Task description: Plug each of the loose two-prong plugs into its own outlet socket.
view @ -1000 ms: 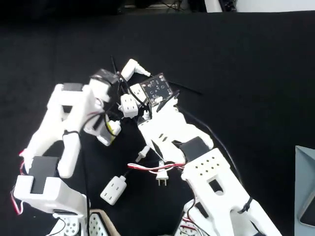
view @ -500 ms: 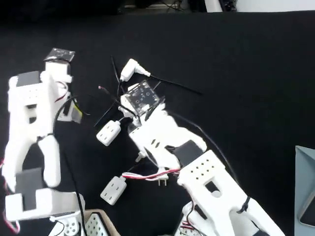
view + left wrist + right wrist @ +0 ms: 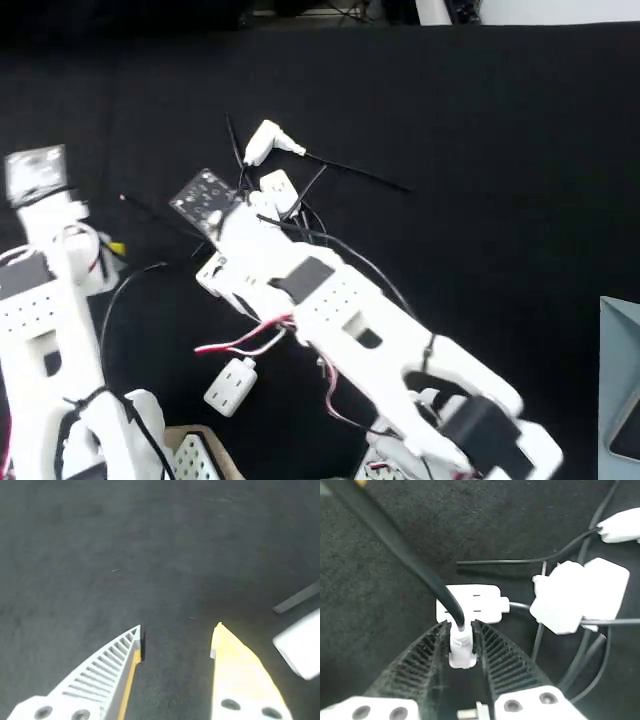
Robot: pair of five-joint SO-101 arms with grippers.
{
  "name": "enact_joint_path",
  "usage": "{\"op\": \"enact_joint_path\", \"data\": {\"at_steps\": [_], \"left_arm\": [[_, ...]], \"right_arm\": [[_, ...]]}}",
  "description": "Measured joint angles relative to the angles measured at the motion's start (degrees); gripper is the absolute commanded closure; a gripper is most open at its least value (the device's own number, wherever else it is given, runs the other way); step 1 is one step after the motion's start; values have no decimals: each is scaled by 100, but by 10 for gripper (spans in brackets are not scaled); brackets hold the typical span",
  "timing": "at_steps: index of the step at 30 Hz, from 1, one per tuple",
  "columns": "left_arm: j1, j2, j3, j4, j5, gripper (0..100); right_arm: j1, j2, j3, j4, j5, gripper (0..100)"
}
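Since the sockets matter most, starting with the high view: a lone socket (image 3: 230,386) lies near the front edge of the black table (image 3: 500,150). A rear socket (image 3: 279,189) sits farther back in a tangle of black cords, with a rear plug (image 3: 262,140) just behind it. Can't tell from up there whether anything is seated in either. The right arm (image 3: 340,310) stretches diagonally across the middle toward the tangle. The left arm (image 3: 40,300) stands at the left edge, well apart from all of it.

Left wrist view: the left gripper (image 3: 177,639) hangs over bare cloth, jaws spread wide, empty-handed. A white block (image 3: 300,650) pokes in at the edge.

Right wrist view: the right gripper (image 3: 460,627) is clamped narrow on a white two-prong plug (image 3: 461,652) with a black cord. The plug is held in the air above the near edge of an outlet socket (image 3: 472,607) whose two top slots look empty. Beside that, paired blocks (image 3: 577,595) are pressed together, can't say whether plugged.
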Motion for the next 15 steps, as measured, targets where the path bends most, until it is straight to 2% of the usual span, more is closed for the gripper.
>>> {"op": "enact_joint_path", "data": {"at_steps": [6, 10, 15], "left_arm": [[-651, -79, 607, -580, 782, 769], [-686, 18, 967, -1029, 1204, 769], [-686, 53, 1125, -1240, 1301, 769]], "right_arm": [[-211, 668, -211, -615, 0, 986], [-202, 976, -141, -1371, 0, 986], [-220, 1231, -79, -1785, 0, 986]]}}
